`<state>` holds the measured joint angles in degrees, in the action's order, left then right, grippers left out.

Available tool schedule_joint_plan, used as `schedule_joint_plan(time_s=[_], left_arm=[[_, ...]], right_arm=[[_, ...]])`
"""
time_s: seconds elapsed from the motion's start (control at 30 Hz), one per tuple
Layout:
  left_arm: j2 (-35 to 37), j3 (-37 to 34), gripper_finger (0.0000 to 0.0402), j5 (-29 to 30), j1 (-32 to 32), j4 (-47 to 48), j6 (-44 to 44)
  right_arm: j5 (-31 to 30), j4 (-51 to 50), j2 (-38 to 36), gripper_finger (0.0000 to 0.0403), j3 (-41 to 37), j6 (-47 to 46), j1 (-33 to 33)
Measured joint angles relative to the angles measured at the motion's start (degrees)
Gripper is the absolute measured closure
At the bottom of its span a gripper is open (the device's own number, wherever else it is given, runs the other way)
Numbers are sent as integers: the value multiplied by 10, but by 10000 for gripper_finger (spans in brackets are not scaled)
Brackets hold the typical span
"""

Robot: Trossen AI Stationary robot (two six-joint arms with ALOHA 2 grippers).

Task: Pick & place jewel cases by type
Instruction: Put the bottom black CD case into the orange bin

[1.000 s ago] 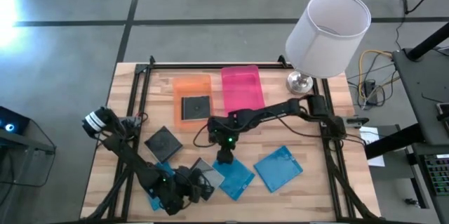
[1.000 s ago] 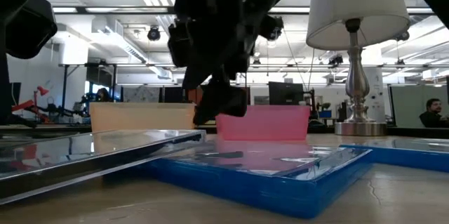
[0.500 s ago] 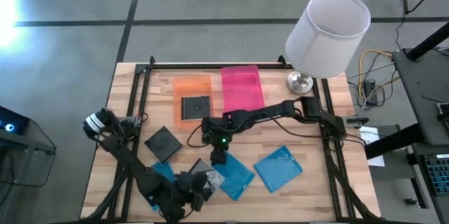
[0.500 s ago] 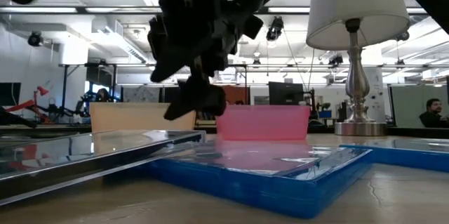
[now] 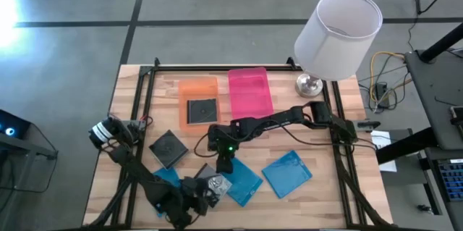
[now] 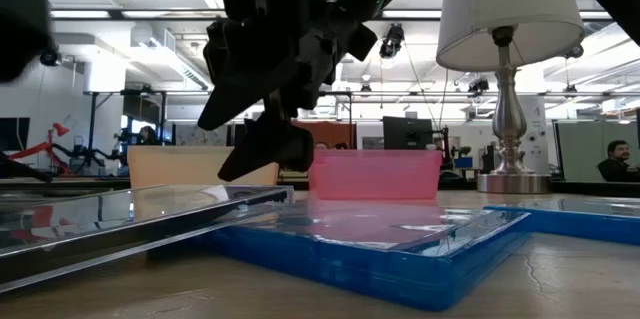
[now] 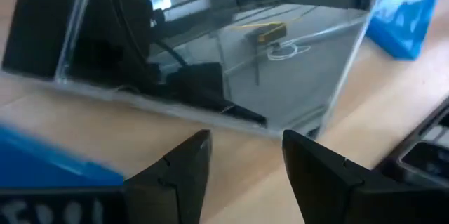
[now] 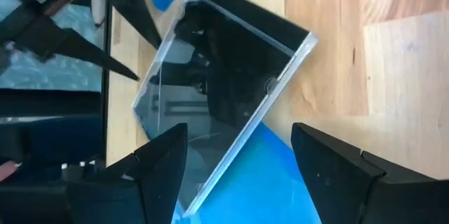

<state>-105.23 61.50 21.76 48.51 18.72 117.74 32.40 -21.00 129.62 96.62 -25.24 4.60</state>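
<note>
A clear jewel case with a grey insert (image 5: 206, 171) (image 7: 210, 41) (image 8: 217, 90) lies near the table's near edge. One side rests on a blue case (image 5: 244, 182) (image 8: 259, 175), so it sits tilted (image 6: 120, 219). My right gripper (image 5: 224, 162) (image 8: 238, 133) hovers open above it. My left gripper (image 5: 206, 187) (image 7: 245, 140) is open, low, just short of the case's near edge. Another blue case (image 5: 287, 173) lies to the right, and a third (image 5: 165, 179) lies partly under the left arm. A black case (image 5: 168, 148) lies flat to the left, and a dark one (image 5: 202, 109) sits in the orange tray (image 5: 197, 86).
The pink tray (image 5: 249, 90) stands beside the orange one at the far side. A lamp with a white shade (image 5: 338, 32) stands on its metal foot (image 5: 309, 85) at the far right corner. Black frame rails (image 5: 141, 101) run along the table's sides. Bare wood shows at the near right.
My right gripper has moved toward the table's left, now hanging over the clear case. My left gripper has barely moved, still close to that case's near edge. The cases have stayed where they were.
</note>
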Motion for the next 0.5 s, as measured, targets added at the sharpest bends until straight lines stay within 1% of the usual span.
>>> schedule_joint_plan(time_s=[0.13,0.23,0.5], left_arm=[[4,-29,235,3,-24,-35,-18],[7,-43,235,1,-37,-55,-36],[4,-46,235,-1,-67,-66,-77]], right_arm=[[-11,3,0,154,-11,1,1],[-10,4,14,154,-15,-3,0],[39,9,39,154,-12,-44,-6]])
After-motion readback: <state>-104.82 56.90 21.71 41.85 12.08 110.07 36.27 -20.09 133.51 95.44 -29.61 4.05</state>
